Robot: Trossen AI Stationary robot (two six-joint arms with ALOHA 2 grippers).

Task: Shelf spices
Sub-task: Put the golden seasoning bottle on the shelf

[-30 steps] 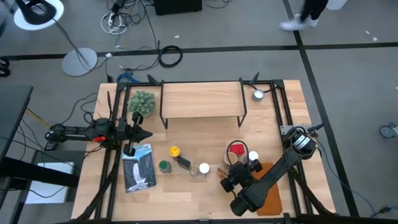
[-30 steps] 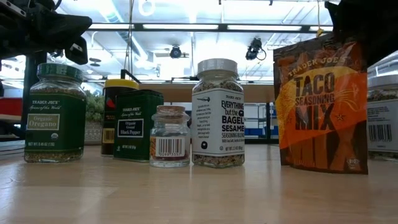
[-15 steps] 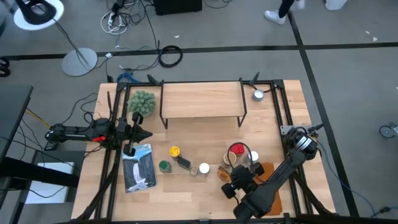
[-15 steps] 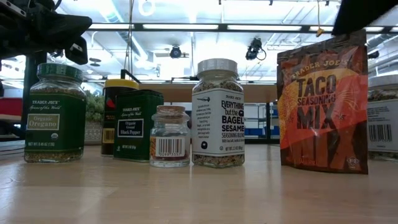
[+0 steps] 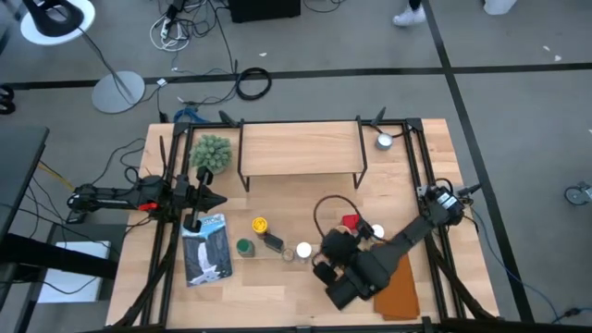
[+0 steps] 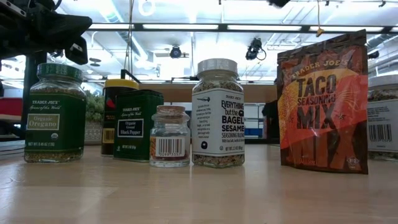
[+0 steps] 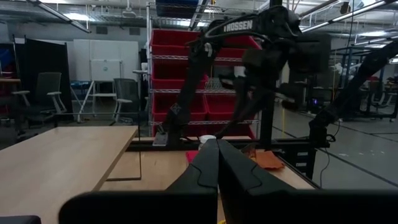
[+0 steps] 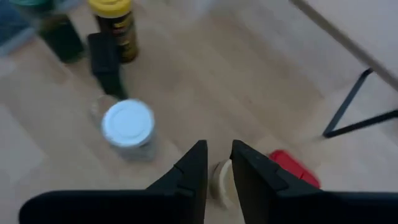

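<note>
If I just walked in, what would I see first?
Probably the big orange taco seasoning pouch standing at the right end of the row of jars. Next, the right gripper hanging over the table near a white-lidded jar. The wooden shelf at the back has nothing on top.

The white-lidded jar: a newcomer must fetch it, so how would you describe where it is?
Start at the shelf at the table's far side, then come to the row of spices nearer the front. The white-lidded jar is in that row, left of the orange pouch, beside a small clear jar; no other there has a white lid.
</note>
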